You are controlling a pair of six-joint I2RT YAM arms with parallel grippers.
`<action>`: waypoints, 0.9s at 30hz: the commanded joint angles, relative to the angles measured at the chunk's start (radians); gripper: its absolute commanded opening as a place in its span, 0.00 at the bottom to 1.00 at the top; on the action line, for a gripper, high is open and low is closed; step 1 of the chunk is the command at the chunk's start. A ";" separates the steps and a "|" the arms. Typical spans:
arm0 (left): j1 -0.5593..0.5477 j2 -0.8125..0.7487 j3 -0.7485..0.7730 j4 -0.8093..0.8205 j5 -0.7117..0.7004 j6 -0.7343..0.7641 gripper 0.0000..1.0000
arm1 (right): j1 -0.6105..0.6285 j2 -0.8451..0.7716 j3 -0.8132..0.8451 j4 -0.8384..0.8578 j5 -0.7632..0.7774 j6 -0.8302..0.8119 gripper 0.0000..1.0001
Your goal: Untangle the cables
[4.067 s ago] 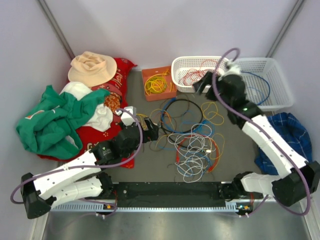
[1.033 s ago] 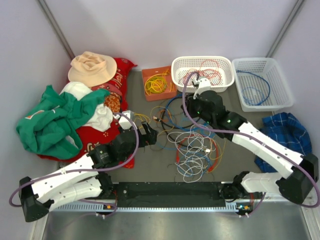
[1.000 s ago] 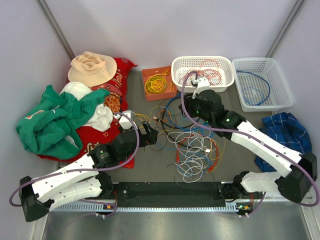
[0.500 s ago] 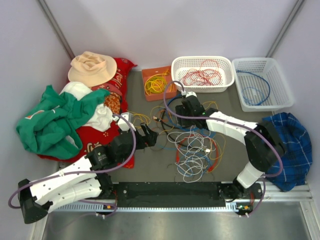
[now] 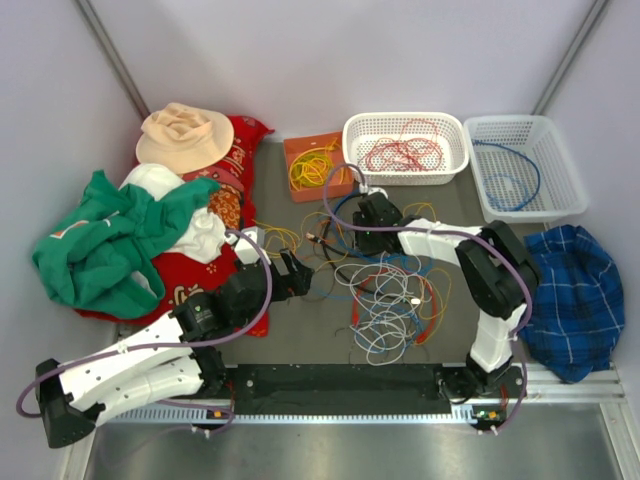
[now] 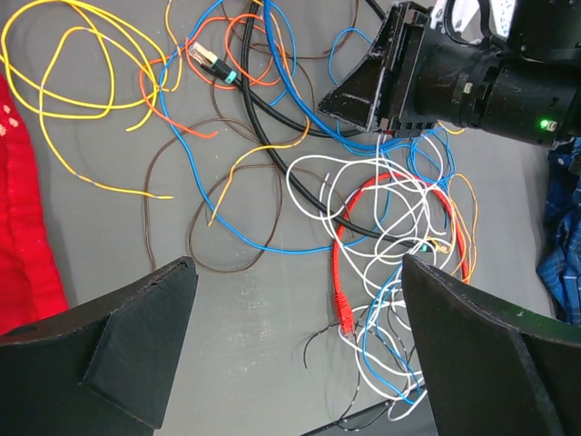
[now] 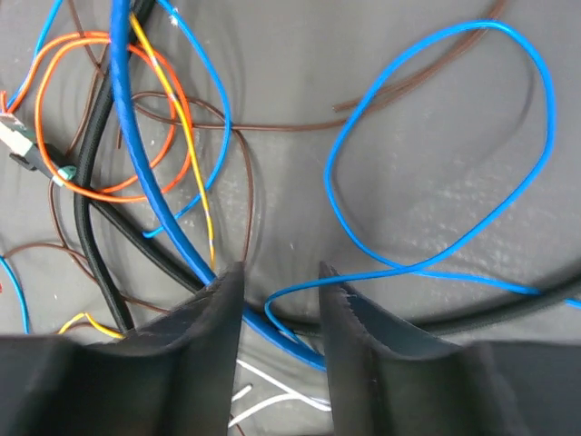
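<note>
The cables [image 5: 385,285] lie in a loose tangle of blue, white, red, orange, brown and black on the grey table. My right gripper [image 7: 280,272] is down in the tangle's far side, jaws a narrow gap apart. A thick blue cable [image 7: 154,182] and the end of a thin blue wire [image 7: 436,245] pass between them, unclamped. A black cable [image 7: 91,209] runs to its left. My left gripper [image 6: 297,272] hovers wide open over bare table at the tangle's left, beside a red cable plug [image 6: 345,313]. From above, the right gripper [image 5: 368,235] and left gripper [image 5: 300,275] sit on either side of the tangle.
At the back stand a white basket [image 5: 404,120] with red cables, a second basket [image 5: 570,180] with a blue cable, and an orange box [image 5: 300,145] with yellow wires. Green clothing [image 5: 100,240], a hat [image 5: 185,135] and red cloth lie left; a blue plaid cloth [image 5: 565,290] right.
The right arm came back from the baskets, folded in and dropped its gripper into the tangle's far side, jaws narrowing. The left arm drew slightly back, still open.
</note>
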 commanded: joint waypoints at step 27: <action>0.002 -0.031 -0.026 0.759 0.079 0.413 0.99 | 0.175 -0.772 0.553 -0.610 0.009 -0.038 0.00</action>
